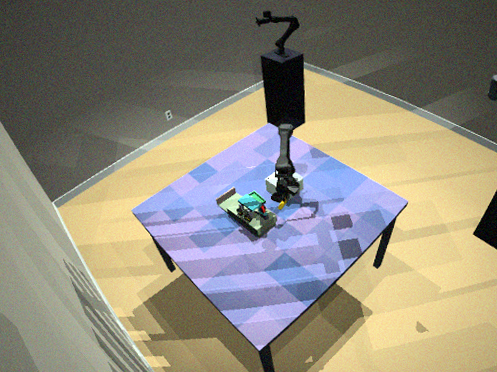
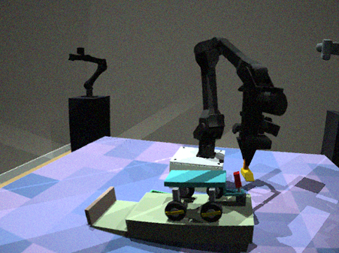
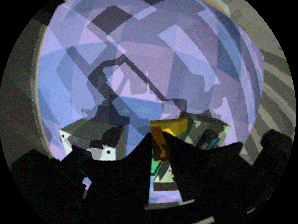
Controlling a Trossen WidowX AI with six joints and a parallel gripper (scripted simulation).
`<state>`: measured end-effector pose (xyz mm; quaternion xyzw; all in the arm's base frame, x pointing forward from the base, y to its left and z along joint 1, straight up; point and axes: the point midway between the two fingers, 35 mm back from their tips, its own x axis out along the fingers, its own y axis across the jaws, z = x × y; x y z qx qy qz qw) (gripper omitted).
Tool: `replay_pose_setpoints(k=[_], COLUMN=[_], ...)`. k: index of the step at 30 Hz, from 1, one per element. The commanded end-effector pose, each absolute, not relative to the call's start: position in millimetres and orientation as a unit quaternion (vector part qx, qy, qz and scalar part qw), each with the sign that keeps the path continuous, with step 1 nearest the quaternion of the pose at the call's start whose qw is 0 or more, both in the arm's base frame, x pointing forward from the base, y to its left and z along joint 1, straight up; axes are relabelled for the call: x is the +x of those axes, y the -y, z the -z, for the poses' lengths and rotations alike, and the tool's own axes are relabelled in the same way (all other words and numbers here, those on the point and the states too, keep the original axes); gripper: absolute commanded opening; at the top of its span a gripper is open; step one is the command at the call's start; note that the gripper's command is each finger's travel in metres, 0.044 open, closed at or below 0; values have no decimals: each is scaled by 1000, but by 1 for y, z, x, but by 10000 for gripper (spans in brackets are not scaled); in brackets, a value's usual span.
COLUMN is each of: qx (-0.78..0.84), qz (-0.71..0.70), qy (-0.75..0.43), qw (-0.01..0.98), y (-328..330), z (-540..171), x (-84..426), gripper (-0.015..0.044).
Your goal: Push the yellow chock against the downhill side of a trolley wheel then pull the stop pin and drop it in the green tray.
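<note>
My gripper is shut on the orange handle of the yellow chock. It holds the chock above the table, behind and beyond the ramp's uphill end. The teal-topped trolley stands on the pale green ramp. The red-headed stop pin stands upright at the trolley's uphill end; its lower part is hard to see. The green tray lies behind the ramp, mostly hidden by the trolley and ramp in the exterior view.
A brown end board stands at the ramp's low end. The arm's white base is behind the trolley. Other arms stand on dark pedestals off the table.
</note>
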<state>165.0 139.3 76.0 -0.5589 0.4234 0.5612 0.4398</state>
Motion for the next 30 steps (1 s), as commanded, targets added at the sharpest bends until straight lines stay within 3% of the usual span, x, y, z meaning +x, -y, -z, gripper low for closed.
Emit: replay_pose_setpoints(k=[1, 14, 30], qx=[-560, -559, -427], qz=[-558, -557, -430], qy=[-424, -425, -553], qw=[441, 443, 572], y=[-138, -137, -137], z=[-89, -116, -116], x=[166, 167, 167], gripper=[0, 0, 0])
